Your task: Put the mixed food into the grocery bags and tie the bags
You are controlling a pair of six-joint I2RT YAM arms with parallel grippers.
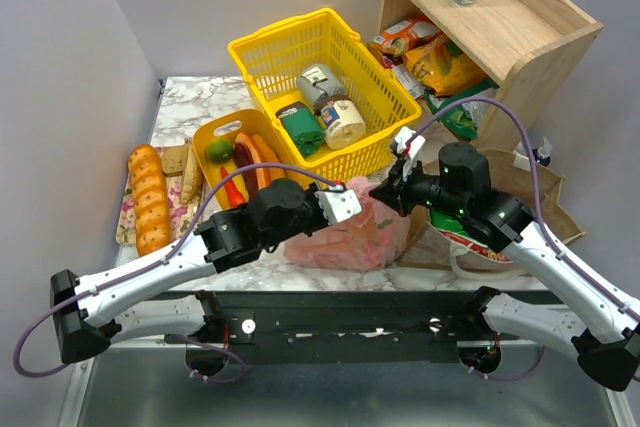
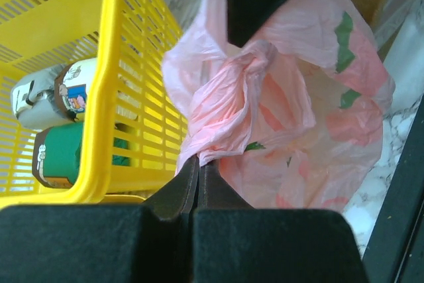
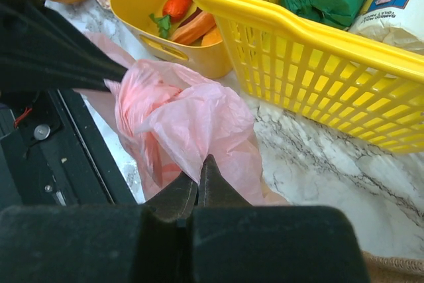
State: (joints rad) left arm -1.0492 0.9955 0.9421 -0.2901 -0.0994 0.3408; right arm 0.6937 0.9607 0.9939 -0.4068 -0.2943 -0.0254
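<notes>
On the counter [image 1: 200, 97] beside the yellow mesh basket [image 2: 126, 97], the pink plastic bag [image 1: 350, 232] is mid-tying, left end effector [image 2: 197, 180] and right end effector [image 3: 199, 180] each clamped on a handle (a loose knot [image 2: 260, 57] shows), so pulling apart to cinch it seems next.

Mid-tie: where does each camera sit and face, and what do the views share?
Top external: above and behind the bases, looking down over the table; the left arm and right arm show.
Left wrist: on the left arm, looking along its shut jaws at the pink bag.
Right wrist: on the right arm, looking along its shut jaws at the same bag.
Shared: all three show that bag and the yellow basket.
</notes>
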